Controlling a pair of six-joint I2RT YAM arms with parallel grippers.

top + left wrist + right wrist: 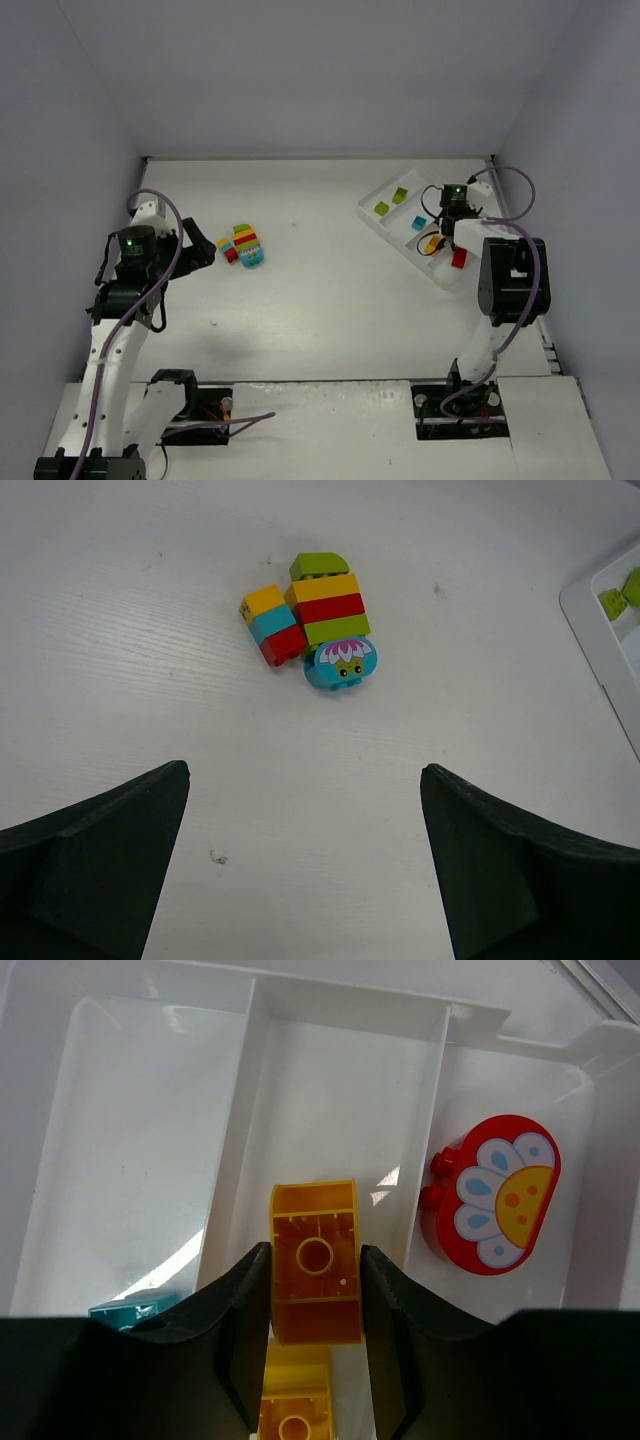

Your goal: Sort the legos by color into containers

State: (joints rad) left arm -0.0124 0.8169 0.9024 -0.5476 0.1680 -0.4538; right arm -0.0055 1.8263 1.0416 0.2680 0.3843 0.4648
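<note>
A cluster of legos (243, 245) lies left of centre on the table; the left wrist view shows it as stacked lime, orange-yellow, red and teal bricks (310, 620). My left gripper (197, 254) is open and empty, just left of the cluster (305, 770). The white divided tray (372, 218) sits at the far right. My right gripper (314, 1252) is over it, opening around an orange-yellow brick (315, 1210) above the third compartment. A second yellow brick (295, 1400) lies below it. A red flower brick (495, 1195) and a teal brick (130, 1310) lie in the neighbouring compartments.
Two lime green bricks (390, 202) lie in the tray's far compartment, both of them also showing in the left wrist view (622, 592). The tray's rim (590, 600) shows at the right edge of that view. Grey walls enclose the table on three sides.
</note>
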